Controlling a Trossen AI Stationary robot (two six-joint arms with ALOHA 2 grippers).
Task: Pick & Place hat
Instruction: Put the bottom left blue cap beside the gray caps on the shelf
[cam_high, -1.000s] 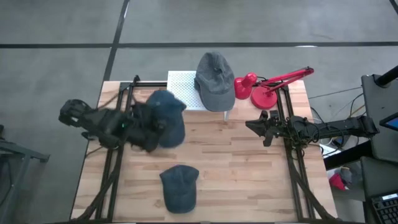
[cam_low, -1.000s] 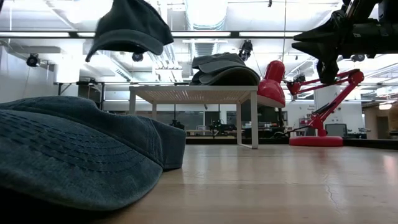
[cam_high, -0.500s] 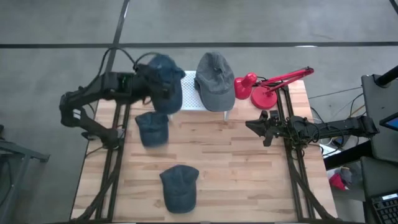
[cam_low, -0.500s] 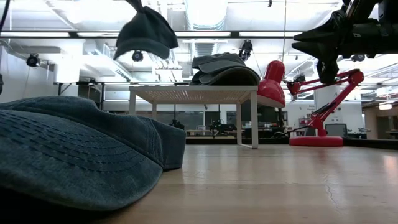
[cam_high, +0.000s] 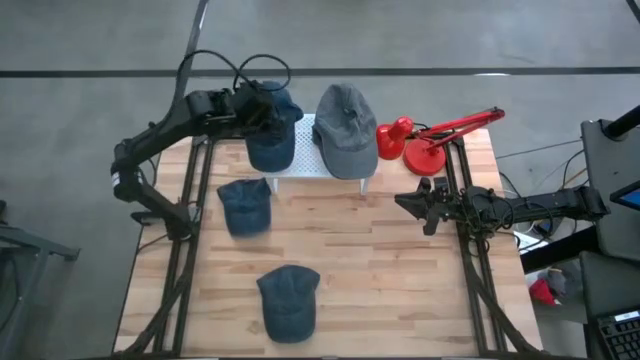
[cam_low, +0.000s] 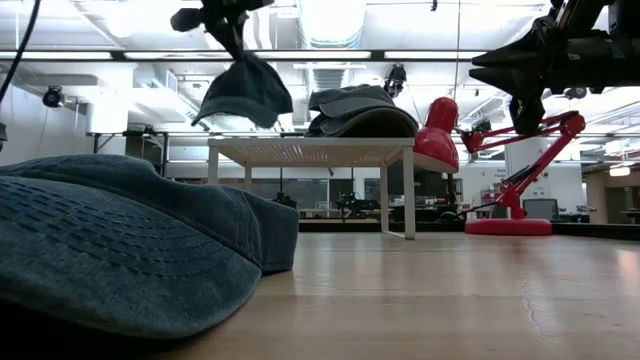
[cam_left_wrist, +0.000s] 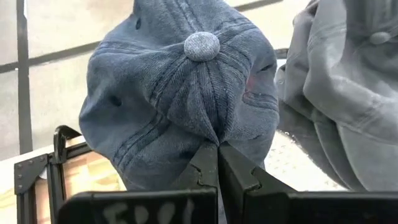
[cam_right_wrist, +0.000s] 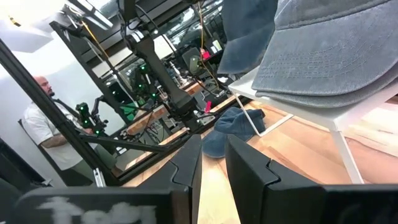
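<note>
A dark blue cap (cam_high: 272, 138) hangs from my left gripper (cam_high: 258, 107), which is shut on it above the left end of the white perforated stand (cam_high: 293, 130) at the table's far edge. In the low view the cap (cam_low: 240, 90) hangs just above the stand top (cam_low: 300, 150). Grey caps (cam_high: 346, 128) lie stacked on the stand's right part. Two more blue caps rest crown-up on the table, one (cam_high: 245, 206) at left-centre and one (cam_high: 288, 302) near the near edge. My right gripper (cam_high: 405, 204) waits nearly shut at the table's right side. My left gripper (cam_left_wrist: 217, 146) pinches a fold of the cap's crown cloth (cam_left_wrist: 208, 127) between its two shut fingers, a little way from the top button (cam_left_wrist: 202, 45). The fingers come from above (cam_low: 228, 22). The cap hangs below them, lifted clear of the stand and the table.
A red desk lamp (cam_high: 428, 140) stands at the far right, beside the stand. The black frame rails (cam_high: 190, 200) run along both table sides. Bare wood lies in the table's centre and right half (cam_high: 390, 270). A person (cam_right_wrist: 43, 124) shows in the room beyond.
My left gripper has carried the blue cap from above the table's left-centre toward the far edge and a little right, over the stand's left end. It uncovered the blue cap lying at left-centre. The held cap now hangs close above the stand top.
</note>
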